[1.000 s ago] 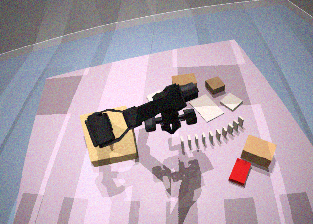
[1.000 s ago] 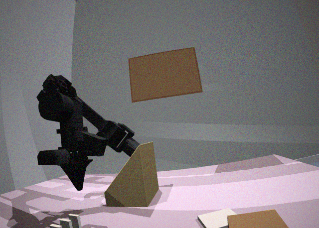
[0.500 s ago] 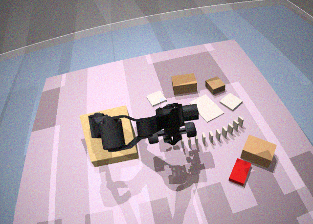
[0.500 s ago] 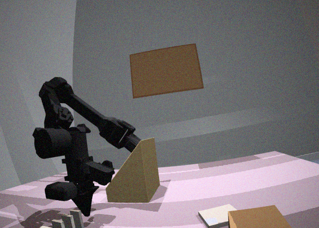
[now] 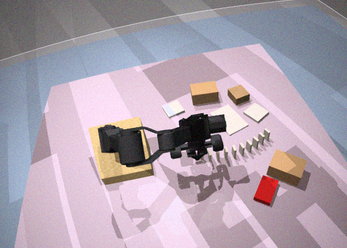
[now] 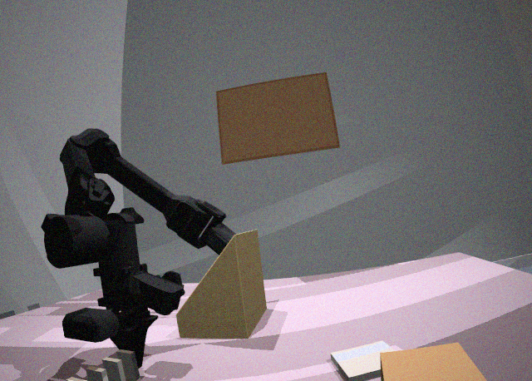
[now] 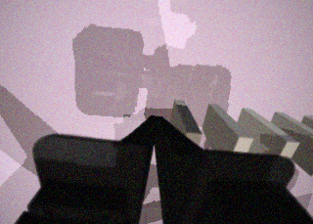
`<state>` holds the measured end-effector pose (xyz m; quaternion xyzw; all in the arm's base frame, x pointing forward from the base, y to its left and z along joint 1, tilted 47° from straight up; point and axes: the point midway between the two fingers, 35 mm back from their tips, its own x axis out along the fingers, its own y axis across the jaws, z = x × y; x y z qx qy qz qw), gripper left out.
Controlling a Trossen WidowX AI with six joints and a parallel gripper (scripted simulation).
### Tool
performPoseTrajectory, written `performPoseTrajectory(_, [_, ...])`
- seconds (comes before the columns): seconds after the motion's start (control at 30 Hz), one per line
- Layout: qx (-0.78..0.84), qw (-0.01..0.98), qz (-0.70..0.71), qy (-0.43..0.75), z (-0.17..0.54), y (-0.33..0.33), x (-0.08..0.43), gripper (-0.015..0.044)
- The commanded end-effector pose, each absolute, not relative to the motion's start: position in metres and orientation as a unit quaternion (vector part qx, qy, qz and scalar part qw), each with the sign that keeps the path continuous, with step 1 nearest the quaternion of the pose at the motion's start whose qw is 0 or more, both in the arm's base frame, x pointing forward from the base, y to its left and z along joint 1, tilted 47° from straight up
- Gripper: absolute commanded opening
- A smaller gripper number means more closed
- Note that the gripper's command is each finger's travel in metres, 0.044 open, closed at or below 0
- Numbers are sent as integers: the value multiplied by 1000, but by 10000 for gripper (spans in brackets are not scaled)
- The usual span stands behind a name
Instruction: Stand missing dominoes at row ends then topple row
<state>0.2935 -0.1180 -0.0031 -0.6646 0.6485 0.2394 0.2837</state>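
Observation:
Several thin cream dominoes stand upright in a slightly curved row, from the end domino [image 5: 210, 156] [image 7: 185, 118] nearest the arm to the far end domino [image 5: 267, 135]. In the exterior view, the near few dominoes [image 6: 114, 368] show at the bottom edge. My gripper [image 5: 197, 158] [image 6: 140, 364] [image 7: 156, 121] is shut and empty, pointing down. Its tips are low, just outside the near end of the row, a small gap from the end domino in the wrist view. The finger bodies hide part of the table.
A wooden block [image 5: 287, 167] and a red block [image 5: 266, 190] lie in front of the row's far end. Two more wooden blocks [image 5: 204, 92] [image 5: 238, 94] and flat cream plates [image 5: 173, 109] [image 5: 233, 122] [image 5: 255, 112] lie behind the row. A wooden wedge [image 5: 123, 171] [image 6: 223, 304] is near the arm's base.

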Motion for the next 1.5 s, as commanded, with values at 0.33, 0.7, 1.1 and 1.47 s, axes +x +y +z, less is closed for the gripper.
performPoseTrajectory(0.33, [-662,282,243,651,4,-106,308,0])
performPoseTrajectory(0.7, [-665,282,240,648,40,-75,326,0])
performPoseTrajectory(1.1, [-665,282,240,648,40,-75,326,0])
performPoseTrajectory(1.47, [-665,282,240,648,40,-75,326,0])
